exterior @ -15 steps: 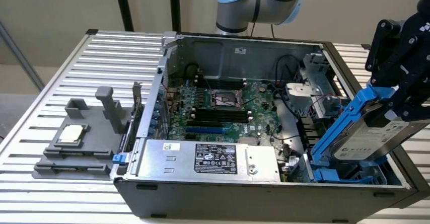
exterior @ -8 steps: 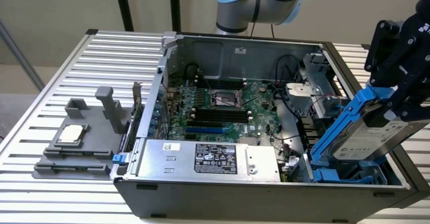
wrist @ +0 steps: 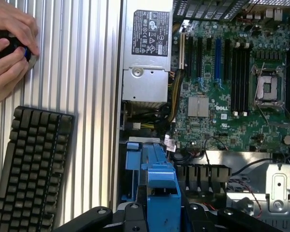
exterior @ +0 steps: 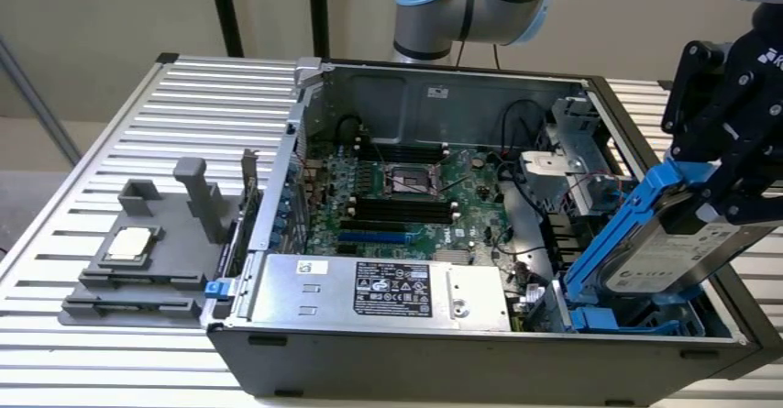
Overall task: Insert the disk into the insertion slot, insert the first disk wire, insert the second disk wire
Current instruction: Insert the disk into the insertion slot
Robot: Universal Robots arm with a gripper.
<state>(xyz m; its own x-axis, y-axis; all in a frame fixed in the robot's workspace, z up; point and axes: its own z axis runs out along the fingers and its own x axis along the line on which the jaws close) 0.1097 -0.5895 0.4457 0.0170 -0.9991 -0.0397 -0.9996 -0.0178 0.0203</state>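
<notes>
We see end effector [exterior: 720, 197] clenched on the disk [exterior: 667, 261] | disk tilted, lower end at the insertion slot [exterior: 612, 322]

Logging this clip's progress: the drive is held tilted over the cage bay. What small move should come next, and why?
Probably ease the disk down along its tilt into the insertion slot. The gripper is shut on the disk's upper end, the lower end is near the bay's blue clips, and most of the disk stands above the case.
</notes>
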